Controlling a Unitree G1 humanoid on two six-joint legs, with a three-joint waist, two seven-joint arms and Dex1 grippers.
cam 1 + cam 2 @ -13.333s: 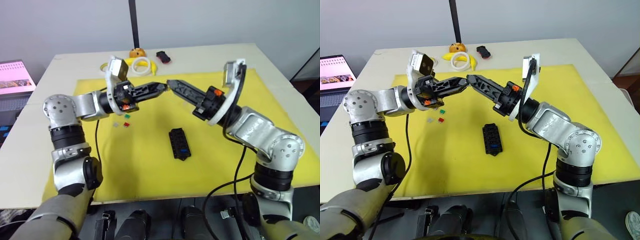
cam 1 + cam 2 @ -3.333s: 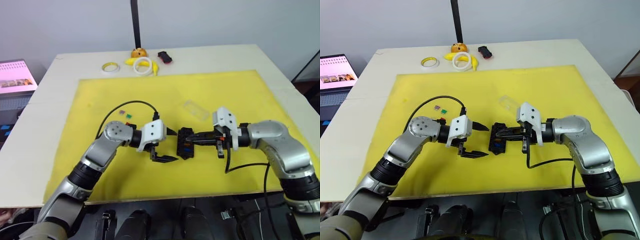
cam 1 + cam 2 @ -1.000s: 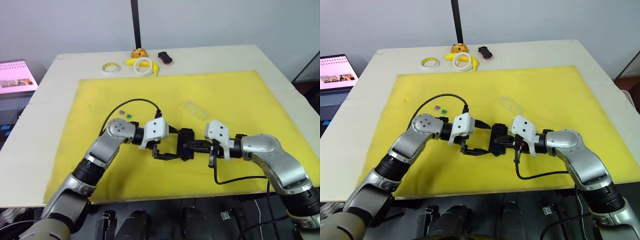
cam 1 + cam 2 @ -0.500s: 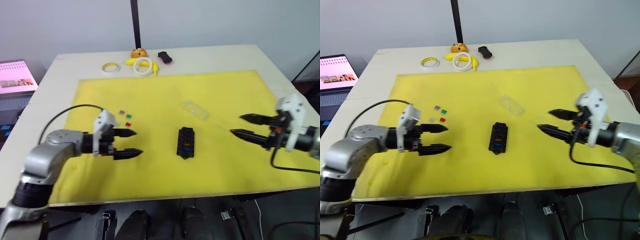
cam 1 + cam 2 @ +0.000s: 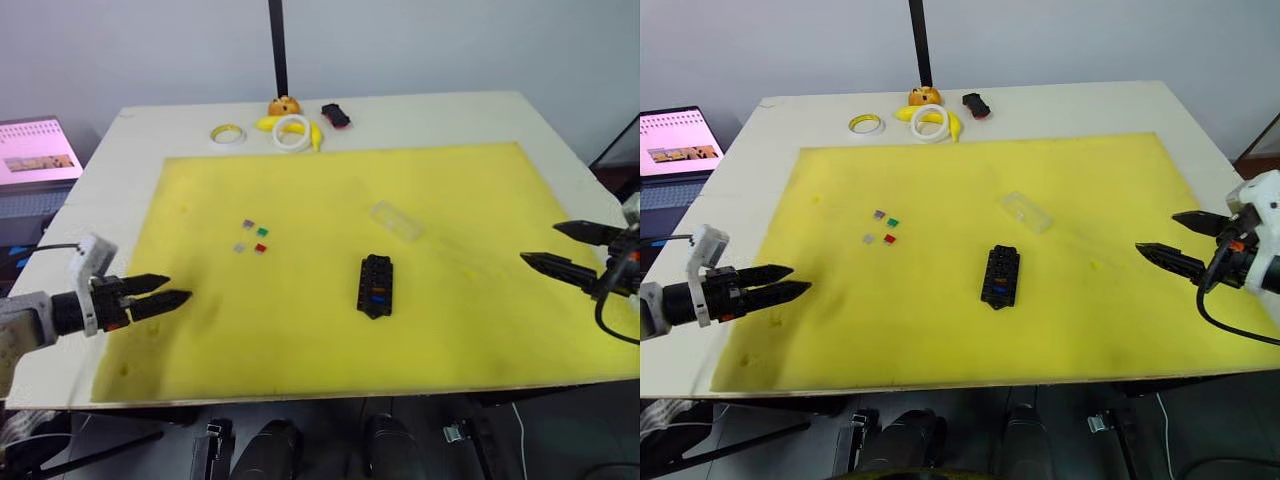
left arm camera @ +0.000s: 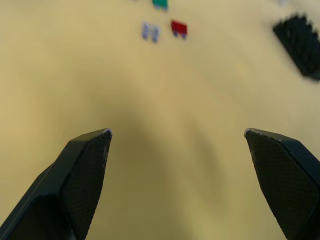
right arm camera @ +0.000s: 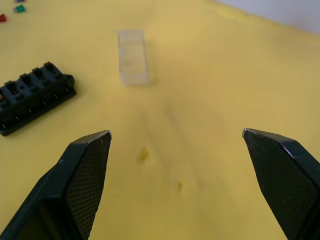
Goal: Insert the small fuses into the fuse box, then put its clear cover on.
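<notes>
Left eye view showed loose small fuses (image 5: 252, 236) lying nearer the wide, empty left gripper (image 5: 165, 291) than the wide, empty right gripper (image 5: 565, 251).

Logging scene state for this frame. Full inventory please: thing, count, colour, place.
fuse box: 1, black, mat centre, blue and orange fuses seated
loose fuses: 4, purple, green, grey, red, mat left of the box
clear cover: 1, transparent, mat beyond the box
yellow mat: 1, on the table
tape rings: 2, white and yellow, table far edge
black-and-red object: 1, far edge
laptop: 1, left of table
left gripper: open, empty, mat's left edge
right gripper: open, empty, mat's right edge
</notes>
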